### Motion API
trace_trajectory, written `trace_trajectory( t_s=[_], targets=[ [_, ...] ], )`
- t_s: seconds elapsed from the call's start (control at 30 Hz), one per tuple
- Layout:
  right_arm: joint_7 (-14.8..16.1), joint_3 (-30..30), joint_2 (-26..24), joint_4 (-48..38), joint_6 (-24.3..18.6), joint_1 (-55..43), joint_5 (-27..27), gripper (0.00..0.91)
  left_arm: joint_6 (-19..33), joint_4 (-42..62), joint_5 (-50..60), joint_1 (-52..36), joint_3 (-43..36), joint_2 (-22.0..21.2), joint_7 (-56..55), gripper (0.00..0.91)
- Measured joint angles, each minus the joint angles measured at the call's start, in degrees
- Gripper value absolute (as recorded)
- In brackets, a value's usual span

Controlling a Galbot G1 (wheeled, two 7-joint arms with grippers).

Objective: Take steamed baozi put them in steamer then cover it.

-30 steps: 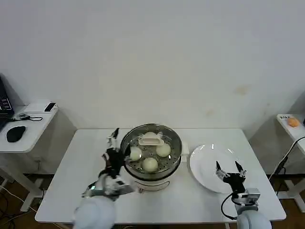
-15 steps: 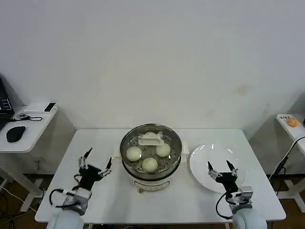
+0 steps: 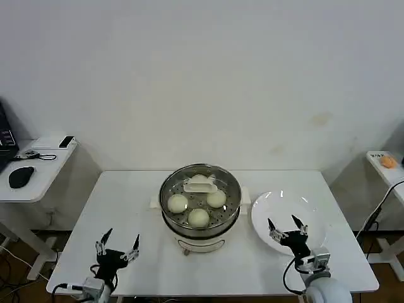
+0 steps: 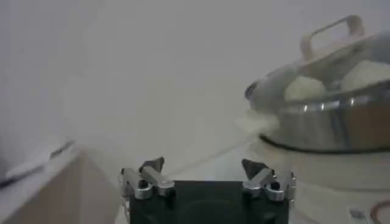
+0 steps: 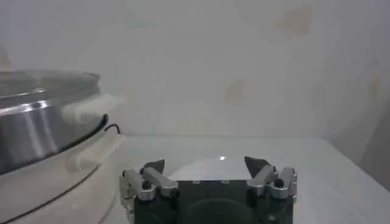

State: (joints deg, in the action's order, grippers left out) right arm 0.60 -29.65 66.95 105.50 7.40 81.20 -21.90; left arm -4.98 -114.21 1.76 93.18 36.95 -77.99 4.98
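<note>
Steamer [image 3: 200, 211] sat mid counter [image 3: 126, 202]. Buns [image 3: 199, 217] lay inside on tray, three easy to see. Glass lid [image 3: 201, 184] already on top. White plate [image 3: 284, 208] bare, just right of pot. Left claw [image 3: 116, 249] high above near edge, fingers spread, held nothing. Right claw [image 3: 285, 230] over plate, fingers spread, held nothing. Pot lay between claws, right claw nearer. Job looked done.

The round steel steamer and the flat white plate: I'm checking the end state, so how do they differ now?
The shiny round steel steamer is a deep pot on a white base; the flat white plate is shallow. The steamer holds pale round baozi under a clear glass lid; the plate lies bare and uncovered. Both are round and sit on the white table, with both grippers open and apart from them.
</note>
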Motion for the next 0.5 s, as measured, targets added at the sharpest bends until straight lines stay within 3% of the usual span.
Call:
trace_trajectory(
  t_s=[0.5],
  targets=[
    [-0.4,1.8,-1.2,-0.2,1.4,-0.7,0.5,0.907,0.0,-1.7,-3.9,4.4,1.6,-2.3,-0.9,0.907]
  ],
)
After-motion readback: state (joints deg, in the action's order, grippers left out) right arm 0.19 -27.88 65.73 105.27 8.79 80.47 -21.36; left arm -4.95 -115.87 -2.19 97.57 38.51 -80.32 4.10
